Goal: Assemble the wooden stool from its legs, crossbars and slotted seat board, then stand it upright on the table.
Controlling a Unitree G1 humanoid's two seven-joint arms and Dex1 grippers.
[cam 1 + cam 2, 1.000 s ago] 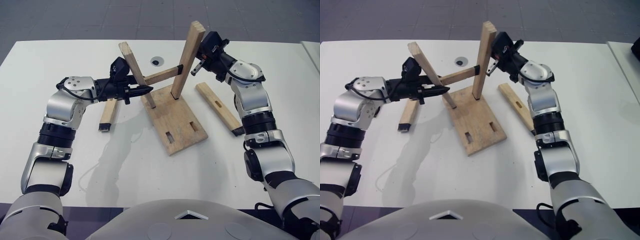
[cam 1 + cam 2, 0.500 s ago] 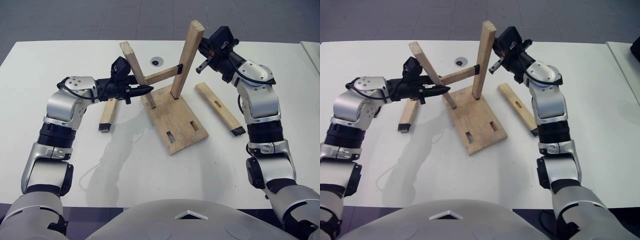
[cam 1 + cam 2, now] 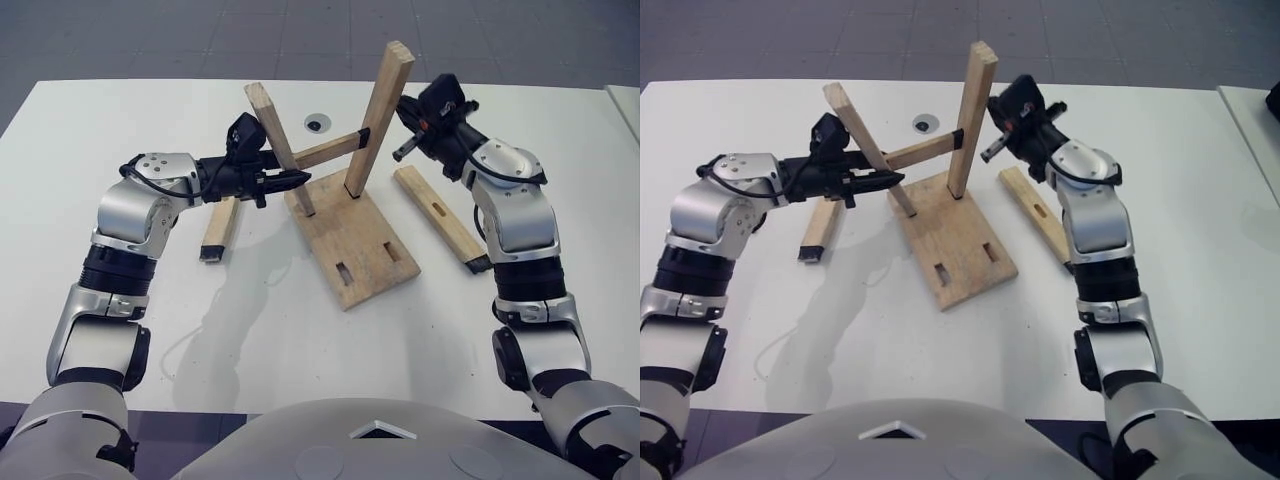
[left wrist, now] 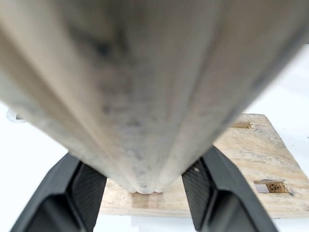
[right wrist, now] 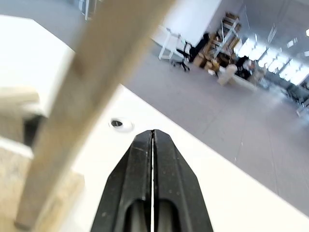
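Left hand (image 3: 289,179) clamps the tilted leg (image 3: 271,133); right hand (image 3: 401,155), pinched closed and empty, hovers beside the upright leg (image 3: 383,103).

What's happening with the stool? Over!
Left end effector shut on leaning leg. Right end effector shut, empty, beside upright leg. Two loose legs on table.

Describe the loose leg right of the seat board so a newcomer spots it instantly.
On the white table, find the slotted seat board with two legs rising from it. Just to the robot's right of the board, one leg lies flat, apart from it. Unlike the loose piece on the left, it shows a small slot mid-length.
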